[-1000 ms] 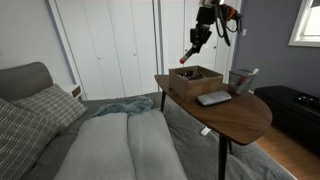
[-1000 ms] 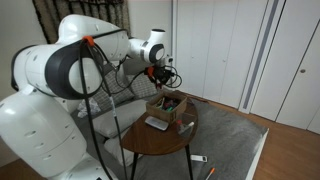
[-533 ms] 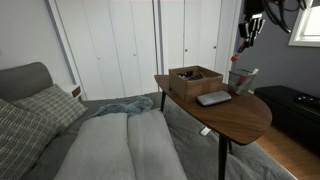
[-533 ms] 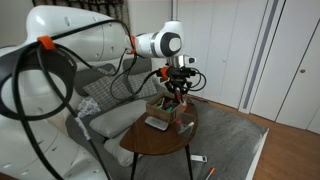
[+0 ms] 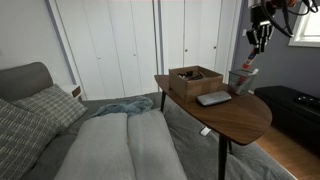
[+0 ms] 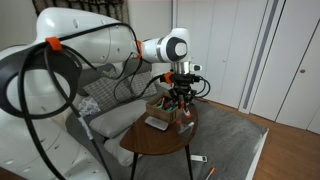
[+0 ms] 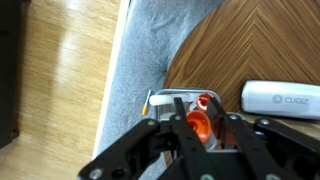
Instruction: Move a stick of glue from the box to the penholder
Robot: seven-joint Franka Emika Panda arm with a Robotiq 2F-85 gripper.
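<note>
"Straight below the end effector, what stands on the bench?"

"The penholder, a small grey mesh cup near the bench's edge, with a pale stick slanting out of it. The end effector hangs above it."

"And the fingers?"

"Narrow, pinched on the glue stick. In the wrist view an orange-red piece sits between them, over the penholder's mouth."

"Where is the box?"

"Off to one side of the end effector and lower, on the same bench, well apart from the fingers. A flat grey slab lies just beside it."

"Anything past the bench?"

"Beyond its curved edge, under the end effector, the wrist view shows a grey rug and then wooden floor."
</note>
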